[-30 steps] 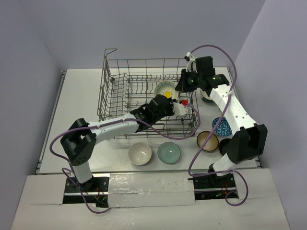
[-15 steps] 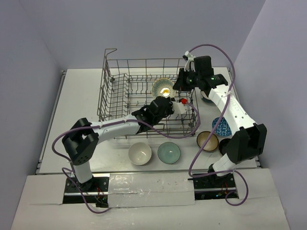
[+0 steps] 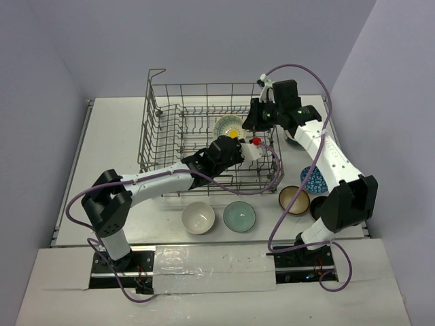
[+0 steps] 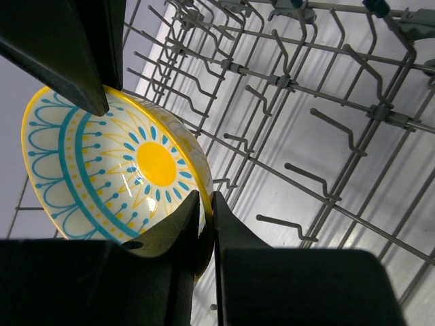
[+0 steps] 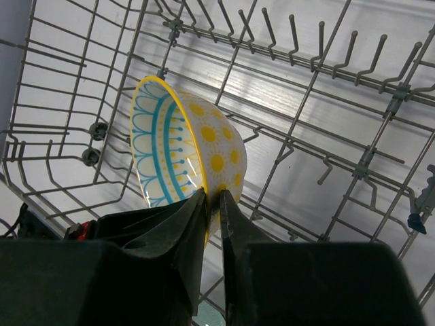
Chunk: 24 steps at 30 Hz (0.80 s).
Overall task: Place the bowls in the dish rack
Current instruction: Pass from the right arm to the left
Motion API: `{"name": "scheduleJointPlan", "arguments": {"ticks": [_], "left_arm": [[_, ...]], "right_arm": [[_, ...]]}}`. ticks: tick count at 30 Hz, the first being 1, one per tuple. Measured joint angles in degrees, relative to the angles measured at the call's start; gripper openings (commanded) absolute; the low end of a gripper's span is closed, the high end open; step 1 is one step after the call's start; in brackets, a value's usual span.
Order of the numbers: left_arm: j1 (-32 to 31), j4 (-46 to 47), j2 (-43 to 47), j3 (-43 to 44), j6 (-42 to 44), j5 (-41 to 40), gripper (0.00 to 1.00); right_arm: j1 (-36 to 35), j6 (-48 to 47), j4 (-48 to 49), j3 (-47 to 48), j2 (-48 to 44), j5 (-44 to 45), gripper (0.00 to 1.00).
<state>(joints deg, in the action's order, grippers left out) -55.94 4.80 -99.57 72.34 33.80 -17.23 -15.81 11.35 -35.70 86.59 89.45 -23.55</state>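
A white bowl with a blue-and-yellow pattern stands on edge over the tines inside the grey wire dish rack. My left gripper is shut on its rim from the near side. My right gripper straddles the same rim from the right. Its jaws stand a little apart, with a thin gap at the outer wall. More bowls sit on the table: cream, pale green, tan and blue-patterned.
A dark bowl peeks out behind the right arm, beside the rack's right wall. Upright tines fill the rack floor. Tall grid sides surround both grippers. Purple cables loop over the rack's front right corner.
The patterned bowl has shifted slightly left. My right jaws have loosened from a tight pinch; my left gripper has kept its hold.
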Motion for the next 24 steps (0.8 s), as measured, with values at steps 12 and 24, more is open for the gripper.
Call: {"name": "scheduleJointPlan", "arguments": {"ticks": [12,24], "left_arm": [[1.1,-0.4,1.3,0.0,-2.0,1.9,0.00],[2.6,-1.7,1.3,0.0,-3.4,2.4,0.00]], "right_arm": [[-0.5,0.8,-2.3,-0.7,0.0,-1.1,0.47],[-0.4,0.8,-5.1,-0.1,0.0,-1.6,0.59]]}}
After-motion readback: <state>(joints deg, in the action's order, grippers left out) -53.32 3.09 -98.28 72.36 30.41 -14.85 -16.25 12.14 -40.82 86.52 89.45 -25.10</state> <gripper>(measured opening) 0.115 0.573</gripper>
